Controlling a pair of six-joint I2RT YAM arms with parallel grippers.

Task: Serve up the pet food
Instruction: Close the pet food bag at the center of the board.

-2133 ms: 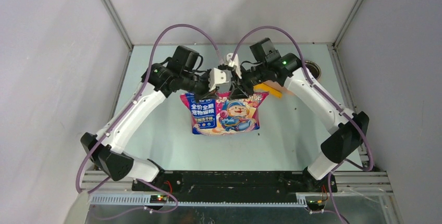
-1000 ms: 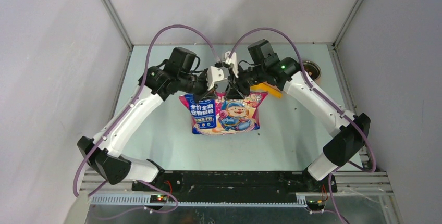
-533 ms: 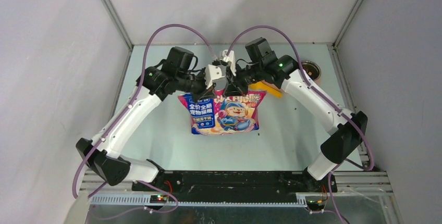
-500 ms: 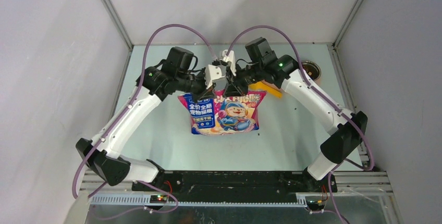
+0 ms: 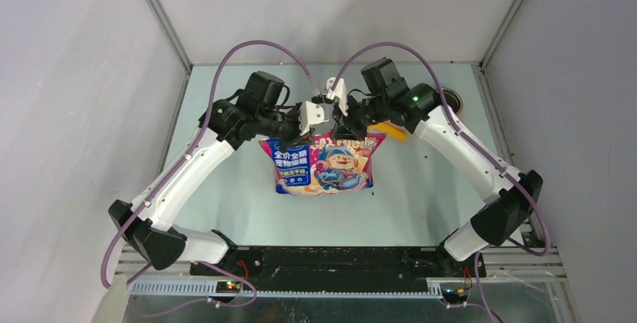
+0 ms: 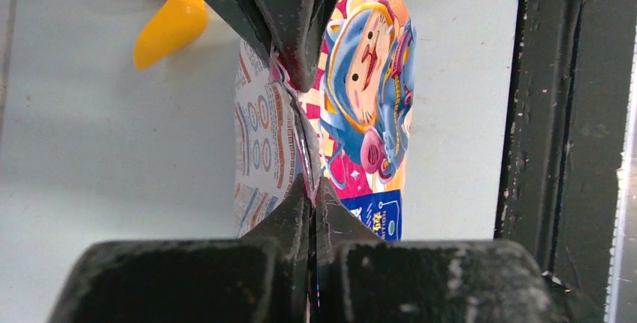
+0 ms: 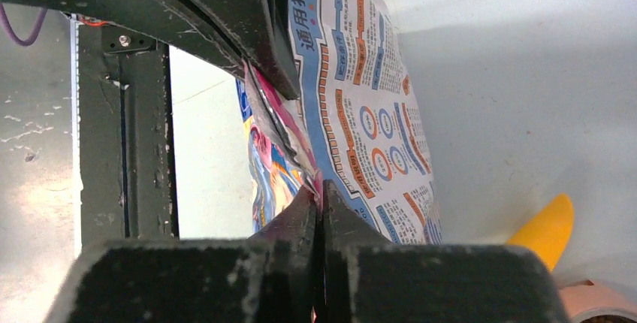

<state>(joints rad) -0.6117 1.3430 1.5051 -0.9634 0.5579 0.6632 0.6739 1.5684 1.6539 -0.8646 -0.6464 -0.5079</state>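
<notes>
Two white robot arms meet at the upper centre of the overhead view, above a pale green worktop (image 5: 240, 203); between them they hold a glossy pink-and-blue cartoon bag (image 5: 324, 164) by its top edge. The left claw (image 6: 312, 190) is clenched on that edge; the right claw (image 7: 319, 197) is pinched onto it just beside, with film caught between its fingers. Since half a second ago the right arm has closed its claw, its elbow edging toward the lower right of the frame, while the bag has barely shifted; this reads as taking a grip to open the mouth, which looks not yet parted. The pet food shows in no view; presumably it is still inside the bag. Only the wrist views show the crumpled edge between the opposed claws and the bag's printed back; only the overhead shows both arms whole. A yellow scoop (image 5: 390, 129) lies right of the bag; a bowl (image 5: 453, 98), upper right, is mostly hidden, so its contents cannot be told.
</notes>
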